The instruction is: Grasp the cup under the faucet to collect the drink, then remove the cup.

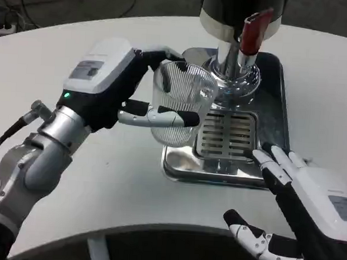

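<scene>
My left hand point(108, 82) grips a clear ribbed cup point(181, 101) and holds it upright in the air, over the left edge of the metal drip tray point(180, 163). The cup looks empty. The dispenser point(242, 16) stands at the back of the tray, with its red tap lever point(253, 32) and chrome spout column point(236, 72) just right of the cup. The slotted grille point(227, 136) lies below and to the right of the cup. My right hand point(304, 206) is open near the tray's front right corner, fingers spread, holding nothing.
The white round table point(61, 46) stretches left and behind the tray. Its front edge point(155, 229) curves just before my right hand. Cables point(15, 14) lie on the dark floor at the far left.
</scene>
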You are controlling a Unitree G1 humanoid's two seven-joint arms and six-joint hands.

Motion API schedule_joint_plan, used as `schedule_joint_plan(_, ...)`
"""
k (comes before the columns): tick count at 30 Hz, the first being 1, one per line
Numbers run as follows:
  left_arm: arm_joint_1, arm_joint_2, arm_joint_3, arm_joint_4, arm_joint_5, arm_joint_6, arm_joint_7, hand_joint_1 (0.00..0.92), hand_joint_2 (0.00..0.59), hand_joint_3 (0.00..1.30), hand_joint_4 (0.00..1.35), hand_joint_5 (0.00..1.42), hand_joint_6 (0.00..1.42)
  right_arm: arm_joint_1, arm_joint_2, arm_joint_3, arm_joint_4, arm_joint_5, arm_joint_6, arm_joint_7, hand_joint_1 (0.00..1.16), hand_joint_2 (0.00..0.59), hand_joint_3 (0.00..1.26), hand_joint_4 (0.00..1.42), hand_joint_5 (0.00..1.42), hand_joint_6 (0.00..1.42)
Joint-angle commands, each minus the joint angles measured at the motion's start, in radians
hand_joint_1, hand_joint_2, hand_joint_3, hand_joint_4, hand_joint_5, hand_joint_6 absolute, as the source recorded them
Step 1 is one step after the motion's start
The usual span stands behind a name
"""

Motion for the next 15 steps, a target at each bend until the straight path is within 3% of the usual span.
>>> schedule_joint_plan(1,-0.087,-0.037,-0.062,0.099,0.036,0.007,0.083,0.512,0.205,1.06,1.21,1.42,1.42,0.033,0.009,-0.003,-0.044,0.008,-0.019,0.003,0.37,0.374,0.1,0.0,0.0,0.0)
schedule_joint_plan(8,-0.175,-0.089,-0.152,0.217,0.073,0.023,0.15,0.512,0.205,1.06,1.21,1.42,1.42,0.083,0.034,0.039,-0.093,-0.002,-0.043,0.011,0.37,0.375,0.1,0.0,0.0,0.0)
schedule_joint_plan(15,-0.204,-0.115,-0.202,0.247,0.092,0.037,0.203,0.512,0.205,1.06,1.21,1.42,1.42,0.107,0.048,0.036,-0.129,0.003,-0.063,0.022,0.37,0.375,0.1,0.0,0.0,0.0)
